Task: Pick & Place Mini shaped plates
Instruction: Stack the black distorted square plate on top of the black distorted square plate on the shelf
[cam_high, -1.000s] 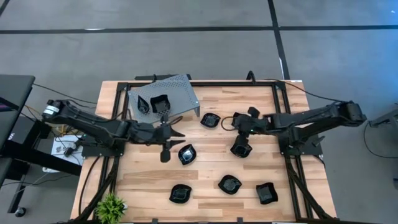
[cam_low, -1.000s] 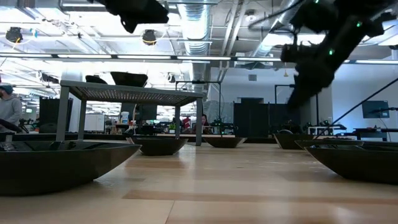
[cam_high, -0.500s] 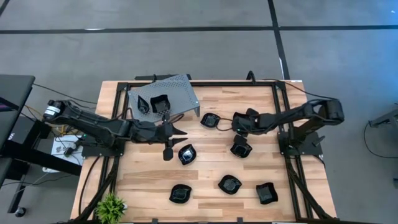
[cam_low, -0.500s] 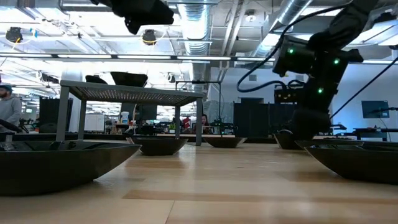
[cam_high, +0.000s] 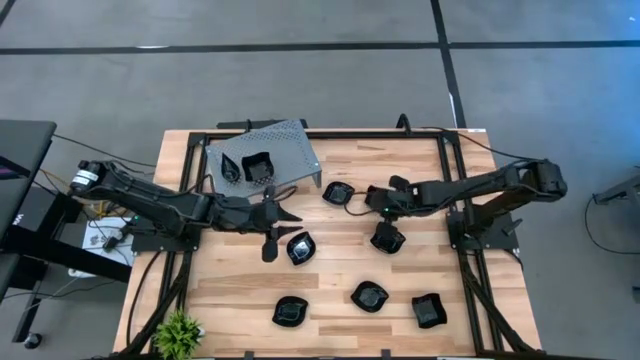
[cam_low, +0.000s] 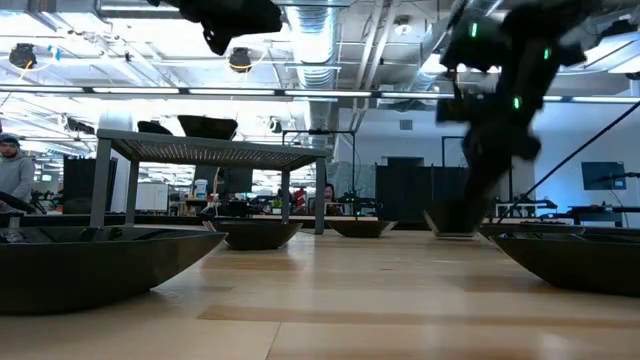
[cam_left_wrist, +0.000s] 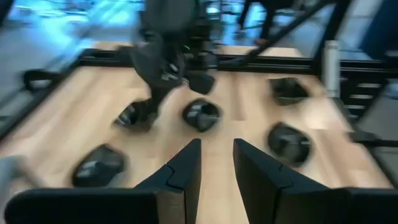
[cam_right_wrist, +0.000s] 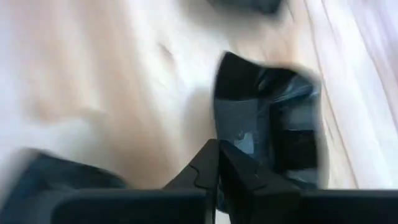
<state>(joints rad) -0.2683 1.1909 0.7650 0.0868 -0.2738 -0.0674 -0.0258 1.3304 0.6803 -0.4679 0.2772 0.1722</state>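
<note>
While the left hand (cam_high: 283, 214) hovers over the middle of the tabletop (cam_high: 400, 270) with its fingers (cam_left_wrist: 186, 171) narrowly parted and nothing between them, the right hand (cam_high: 385, 228) is down at a small black plate (cam_high: 386, 239) near the tabletop's centre, a little toward the right edge. Its fingers are pressed together, and the right wrist view shows them meeting at the near rim of that squarish plate (cam_right_wrist: 267, 124); they look to be pinching the rim, though I cannot tell if the plate is truly held. A rim pinch suits these shallow dishes, which offer no other hold. Five other plates lie loose on the wood: one (cam_high: 338, 193) toward the far edge, one (cam_high: 300, 248) just beside the left hand, and three along the near edge (cam_high: 290, 311) (cam_high: 369, 296) (cam_high: 429, 310). Two more (cam_high: 257, 167) sit on the grey perforated stand (cam_high: 290, 150) at the far left corner, likely the drop-off spot, so the left arm probably waits there, clear of the other arm.
</note>
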